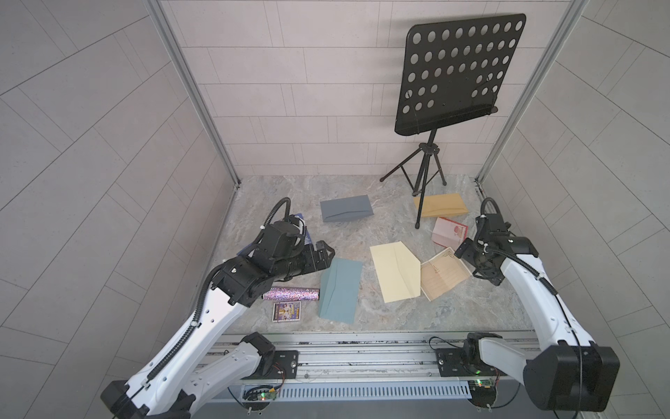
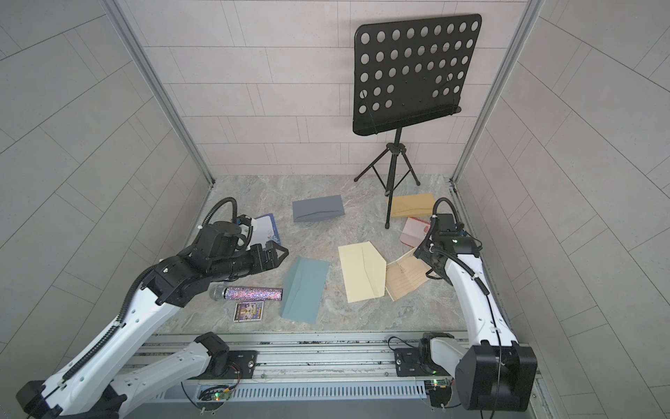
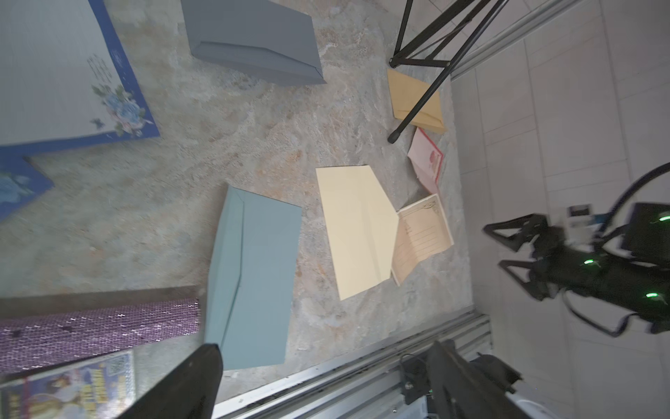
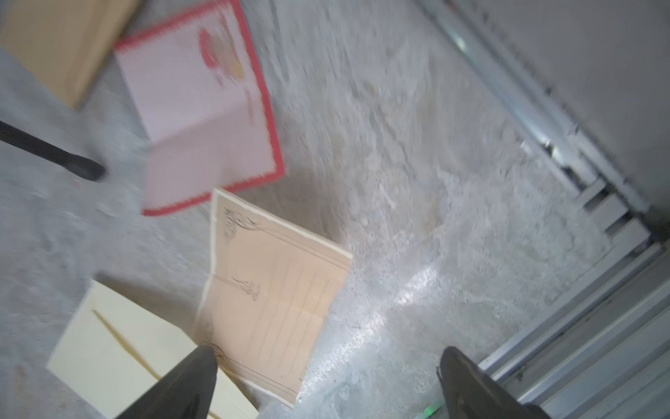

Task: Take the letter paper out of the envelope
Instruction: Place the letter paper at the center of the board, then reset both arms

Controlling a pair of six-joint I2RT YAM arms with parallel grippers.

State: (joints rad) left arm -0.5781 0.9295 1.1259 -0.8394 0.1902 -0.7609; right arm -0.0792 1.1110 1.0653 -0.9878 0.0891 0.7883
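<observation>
We count four envelopes: a gray envelope [image 1: 346,207], a teal envelope [image 1: 340,290], a brown envelope [image 1: 444,205] and a cream envelope [image 1: 393,272]. We count three papers: a blue paper [image 2: 264,232], a pink paper [image 1: 449,235] and a tan paper [image 1: 444,274]. The tan paper lies on the table [image 1: 362,235], out of the cream envelope and touching it. We see one microphone [image 1: 290,294], one card [image 1: 286,312] and one stand [image 1: 458,72]. The left gripper [image 1: 329,252] and the right gripper [image 4: 328,353] both have fingers wide apart and hold nothing.
</observation>
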